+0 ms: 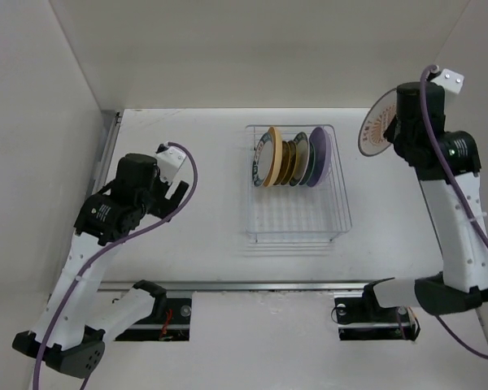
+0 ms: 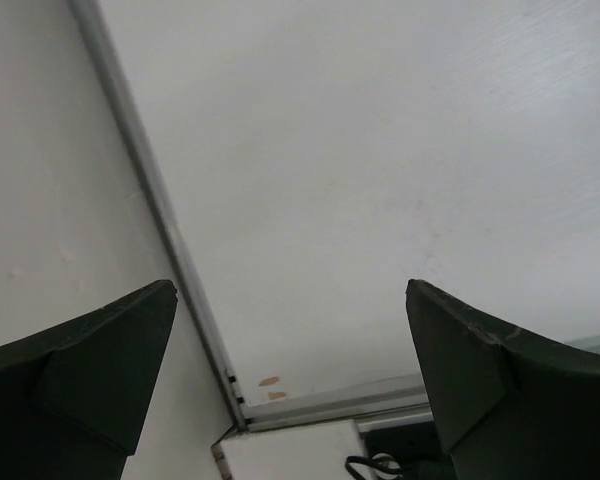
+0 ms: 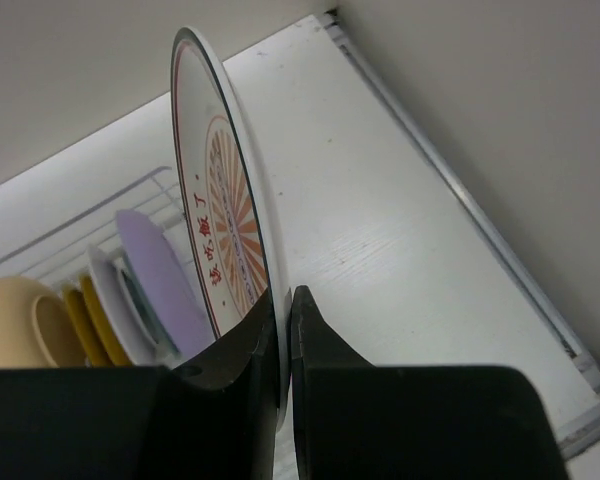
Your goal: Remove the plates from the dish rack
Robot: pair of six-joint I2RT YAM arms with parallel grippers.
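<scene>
Two arms split the job unevenly. At the left, the left tool hangs over bare desk near the left wall, jaws spread wide and holding nothing. It sits well apart from the rack, probably parked there to stay out of the other arm's way. The rack is at the desk's centre. Seven plates, by my count, stand on edge in the slots at its far end, packed close and leaning a little. From left to right they are a blue-rimmed one, a pale yellow one, two mustard ones, a white one, a teal one and a lavender one. The near part of the rack holds nothing. To the right, the right tool is pinched shut on the bottom rim of the white plate with an orange sunburst. This plate is held upright and clear of the rack, above the far right of the desk, so it counts as lifted out but not yet set down. An edge grip suits a plate drawn out of a slot, but only a small bite of rim is held, so the plate could swing or slip when tilted flat. The right wall is near the plate's back, leaving little room on that side, and the desk below looks free for laying it down.
</scene>
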